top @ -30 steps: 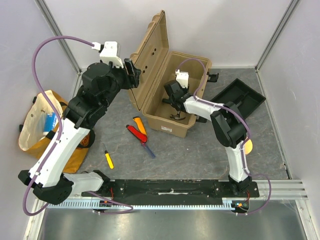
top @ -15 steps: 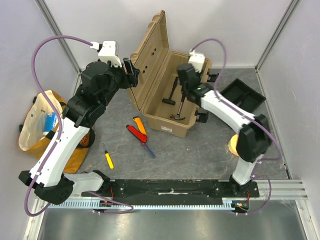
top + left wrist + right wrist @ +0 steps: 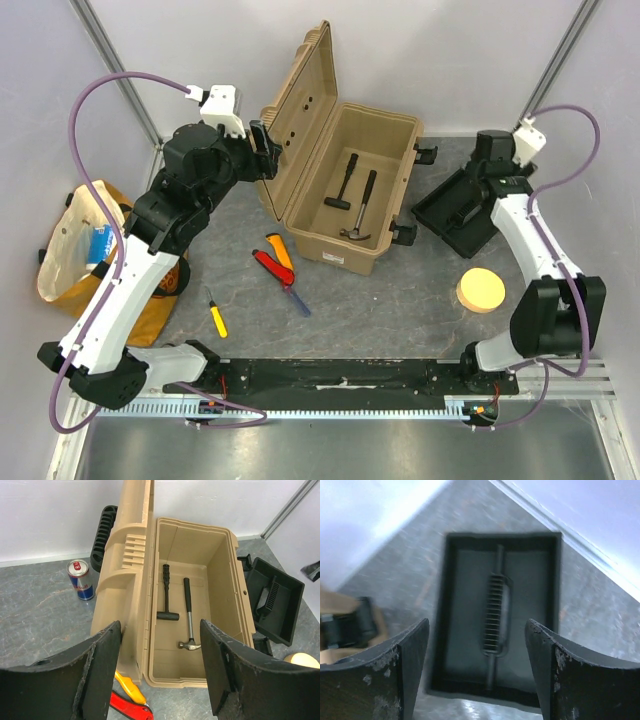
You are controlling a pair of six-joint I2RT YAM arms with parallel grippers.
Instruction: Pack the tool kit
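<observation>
At the left edge of the table (image 3: 380, 310), a yellow-orange cloth bag (image 3: 75, 250) is half hidden behind the left arm, so its contents cannot be made out beyond a patch of blue. Near the front edge lies the yellow screwdriver (image 3: 216, 318), and just right of it the red knife (image 3: 268, 268) lies touching an orange-handled tool (image 3: 282, 250) whose tip is too small to identify. The left gripper (image 3: 160, 665) hangs released beside the outer face of the raised lid (image 3: 300, 110), fingers spread with nothing between them. Behind that lid stands a drinks can (image 3: 80, 580), seen only from the left wrist and hidden in the overhead view. The tan toolbox (image 3: 345, 252) sits open toward the back edge, mid-table, its lid upright and cut off at the top of the wrist view. Inside it, a black-headed hammer (image 3: 166, 597) and a claw hammer (image 3: 189, 617) lie side by side on the floor, apart from each other. To the right, the black inner tray (image 3: 470, 215) rests on the table near the right back corner, outside the box. The right gripper (image 3: 477, 665) hovers over the tray, jaws wide and empty; that wrist view is blurred, but shows the tray and its ribbed handle. A round yellow sponge disc (image 3: 481, 290) lies nearer the front, apart from the tray.
</observation>
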